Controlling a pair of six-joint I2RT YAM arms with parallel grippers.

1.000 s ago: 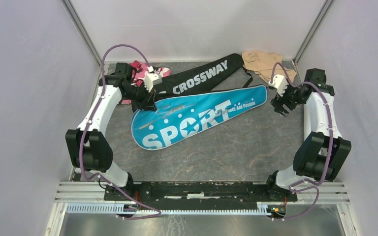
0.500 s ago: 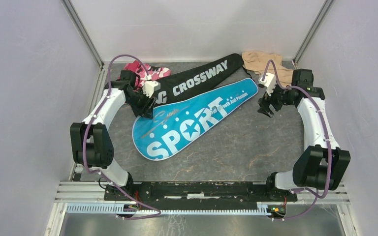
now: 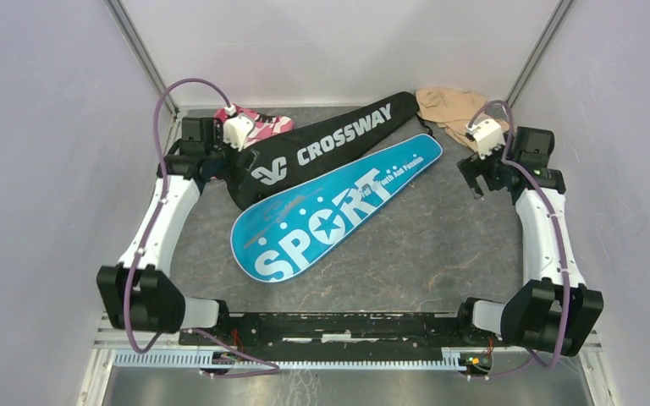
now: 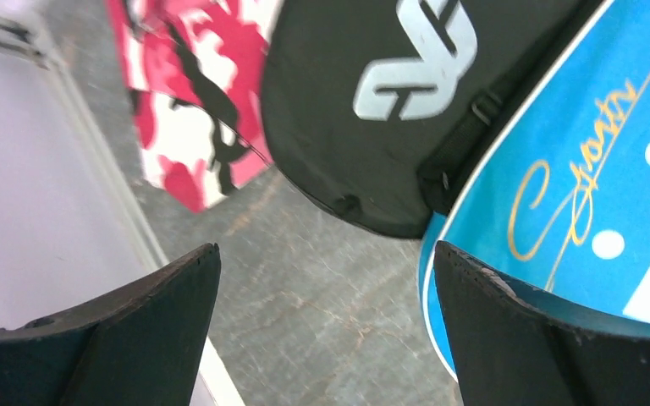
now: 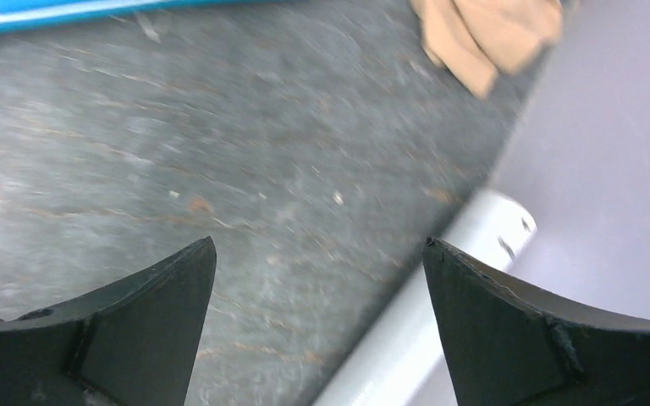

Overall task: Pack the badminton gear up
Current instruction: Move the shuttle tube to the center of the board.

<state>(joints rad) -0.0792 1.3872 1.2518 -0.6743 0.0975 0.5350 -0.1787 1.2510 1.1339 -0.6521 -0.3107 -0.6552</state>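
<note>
The left claw point(image 4: 323, 254) has let go and gapes empty over the tabletop point(image 3: 440, 254), drawn back toward the far left corner. The right claw point(image 5: 317, 245) hangs wide too, holding nothing. The blue "SPORT" cover point(image 3: 330, 216) has swung round and now lies alongside the black "CROSSWAY" cover point(image 3: 330, 139), their edges touching.

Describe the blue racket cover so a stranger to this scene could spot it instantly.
In the middle of the grey stone-patterned table lies a long, teardrop-shaped bright blue racket cover, set on a slant. Unlike the black CROSSWAY racket cover just behind it, it reads SPORT in big white letters.
</note>
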